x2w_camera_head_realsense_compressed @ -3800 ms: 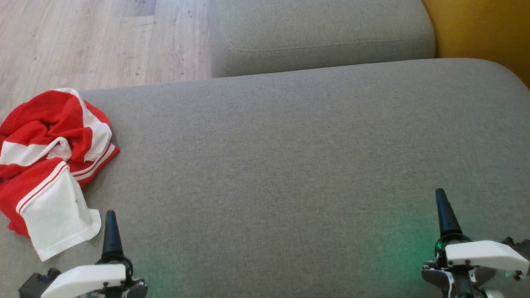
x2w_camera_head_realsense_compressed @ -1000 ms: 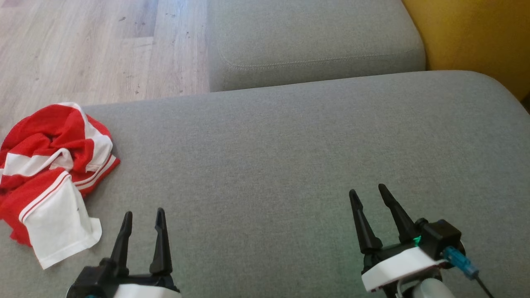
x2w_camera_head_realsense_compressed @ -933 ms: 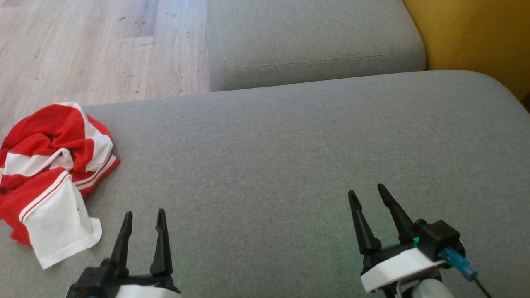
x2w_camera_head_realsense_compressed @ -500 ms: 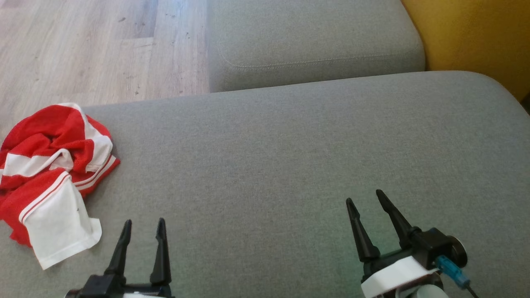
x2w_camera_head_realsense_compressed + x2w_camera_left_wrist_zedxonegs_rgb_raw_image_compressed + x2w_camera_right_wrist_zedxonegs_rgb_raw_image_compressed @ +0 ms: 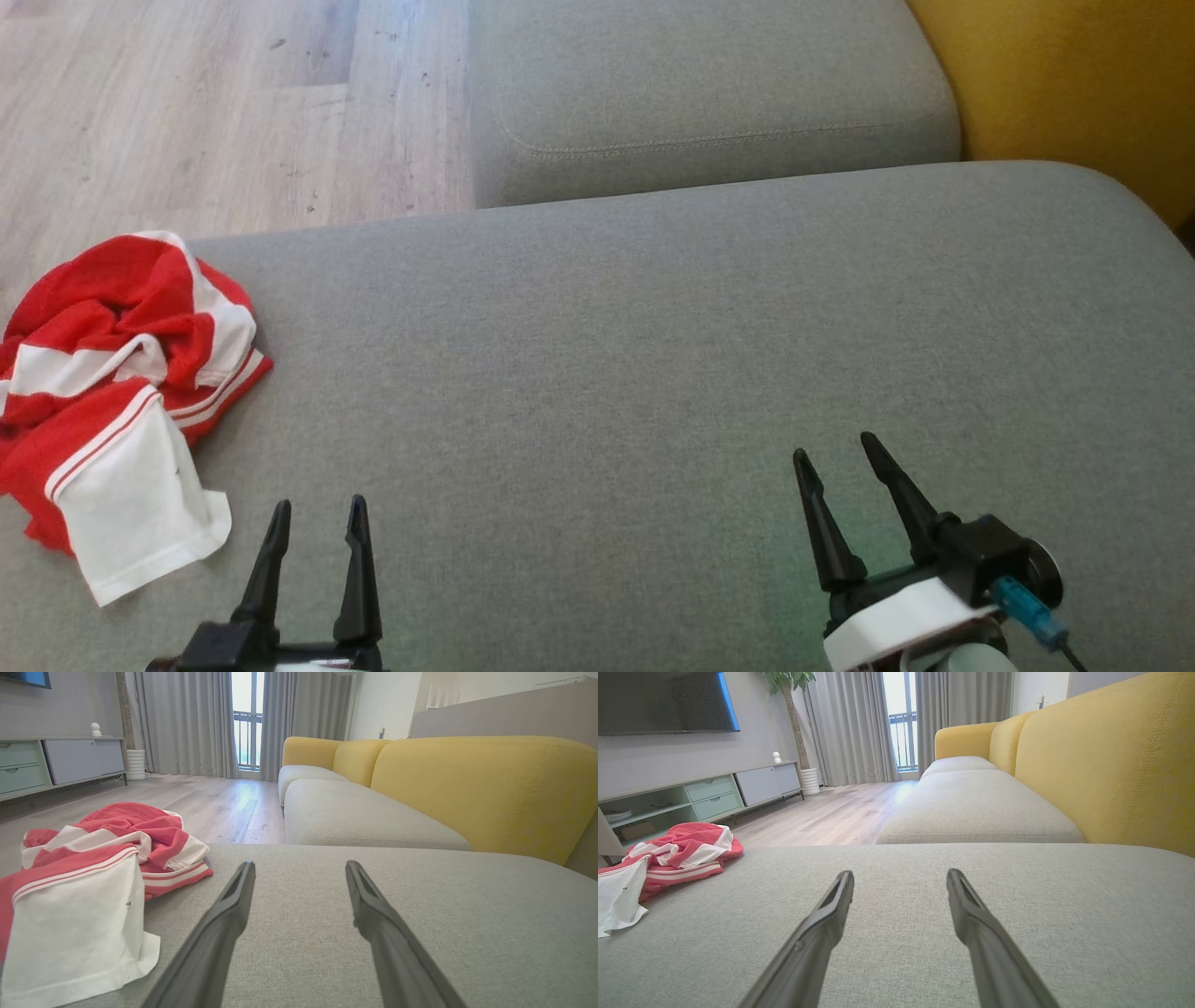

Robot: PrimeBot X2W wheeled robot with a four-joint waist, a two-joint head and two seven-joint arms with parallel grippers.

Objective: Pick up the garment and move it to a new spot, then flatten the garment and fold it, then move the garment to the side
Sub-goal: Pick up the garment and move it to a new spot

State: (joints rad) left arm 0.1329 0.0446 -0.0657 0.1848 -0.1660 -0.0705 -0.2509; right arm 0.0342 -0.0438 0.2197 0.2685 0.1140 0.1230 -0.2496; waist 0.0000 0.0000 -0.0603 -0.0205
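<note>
— What is there, counted?

— One garment (image 5: 112,373), two end effectors and two grey cushions. The near cushion (image 5: 653,355) carries the garment. The far cushion (image 5: 709,84) lies at 12 o'clock, with a yellow backrest (image 5: 1074,75) at 1 o'clock and wood floor (image 5: 187,112) at 11 o'clock.

— How does the garment look?

— It is a crumpled heap, red with broad white bands and thin white stripes. A plain white panel spreads out at its near end. In the head view it sits at 9 o'clock, on the near cushion's left edge.

— And the end effectors?

— The left end effector (image 5: 318,504), at 7 o'clock, has its fingers apart and holds nothing. It is near the white panel but not touching it. The right end effector (image 5: 833,446), at 5 o'clock, is also spread and empty, well apart from the garment.
</note>
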